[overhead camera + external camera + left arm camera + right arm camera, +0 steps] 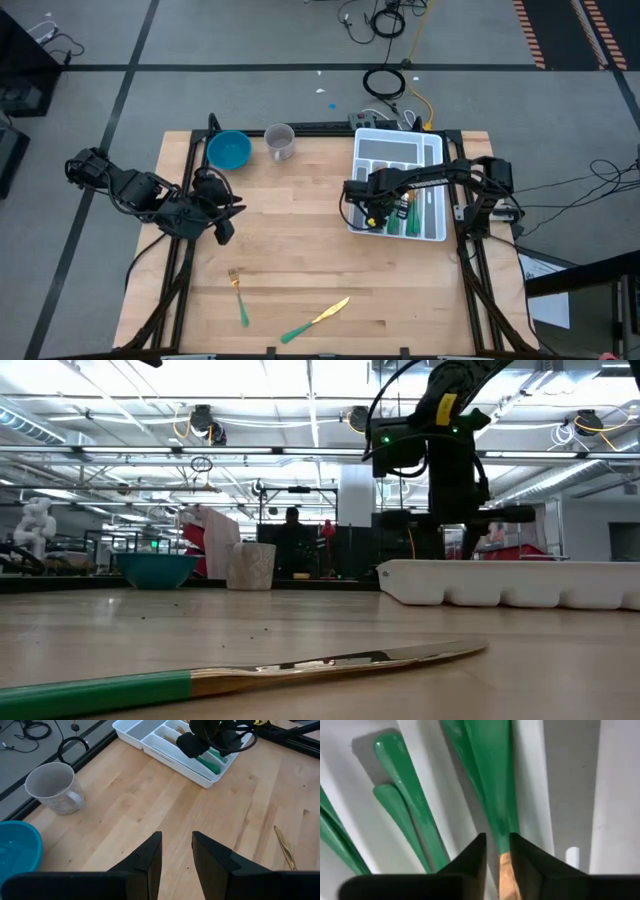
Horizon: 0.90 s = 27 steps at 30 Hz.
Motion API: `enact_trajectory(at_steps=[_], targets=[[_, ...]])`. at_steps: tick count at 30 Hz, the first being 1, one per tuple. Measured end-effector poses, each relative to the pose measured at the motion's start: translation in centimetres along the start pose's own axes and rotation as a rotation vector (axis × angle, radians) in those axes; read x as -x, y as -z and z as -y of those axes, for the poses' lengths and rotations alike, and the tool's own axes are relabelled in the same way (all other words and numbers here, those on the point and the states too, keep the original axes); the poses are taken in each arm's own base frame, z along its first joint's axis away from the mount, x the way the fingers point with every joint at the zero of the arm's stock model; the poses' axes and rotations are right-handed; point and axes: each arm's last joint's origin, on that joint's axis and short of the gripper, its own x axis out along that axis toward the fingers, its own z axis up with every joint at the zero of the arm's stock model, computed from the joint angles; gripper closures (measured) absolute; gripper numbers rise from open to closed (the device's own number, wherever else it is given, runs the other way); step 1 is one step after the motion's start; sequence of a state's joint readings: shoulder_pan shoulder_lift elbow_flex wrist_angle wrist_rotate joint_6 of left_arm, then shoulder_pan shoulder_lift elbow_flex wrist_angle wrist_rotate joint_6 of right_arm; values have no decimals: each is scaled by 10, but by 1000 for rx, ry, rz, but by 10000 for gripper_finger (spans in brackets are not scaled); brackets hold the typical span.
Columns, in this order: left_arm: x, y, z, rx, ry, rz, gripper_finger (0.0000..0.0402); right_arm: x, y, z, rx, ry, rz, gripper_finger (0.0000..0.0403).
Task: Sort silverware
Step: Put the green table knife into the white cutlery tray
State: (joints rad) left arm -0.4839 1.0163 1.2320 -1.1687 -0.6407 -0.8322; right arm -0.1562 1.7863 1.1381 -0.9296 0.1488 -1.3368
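Observation:
My right gripper points straight down into the white divided tray, near its front left corner. In the right wrist view its fingers stand a little apart on either side of one teal-handled, gold-necked piece of silverware. That piece lies along a compartment beside other green handles. A fork and a knife lie flat on the wood near the front edge. My left gripper waits open above the table's left side, with nothing between its fingers. My right gripper comes from above with one finger on each side of the piece, where the green handle meets the gold neck. The fingers lie across the piece, which rests in the tray compartment. I cannot tell whether the fingers touch it.
A blue bowl and a white mug stand at the far edge, left of the tray. The knife lies close to the low camera. Bare wood stretches across the table's middle.

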Motion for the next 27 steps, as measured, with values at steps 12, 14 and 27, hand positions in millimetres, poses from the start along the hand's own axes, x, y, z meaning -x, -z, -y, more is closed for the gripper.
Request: enact_trajectory(at_steps=[12, 14, 27], targets=[[0, 1, -1, -8, -7, -6, 288, 50, 10, 2, -257, 136, -62, 258], [0, 1, -1, -12, -11, -10, 288, 80, 13, 3, -340, 202, -8, 257], [-3, 1, 3, 40, -8, -16, 288, 154, -104, -3, -565, 191, 676, 257]])
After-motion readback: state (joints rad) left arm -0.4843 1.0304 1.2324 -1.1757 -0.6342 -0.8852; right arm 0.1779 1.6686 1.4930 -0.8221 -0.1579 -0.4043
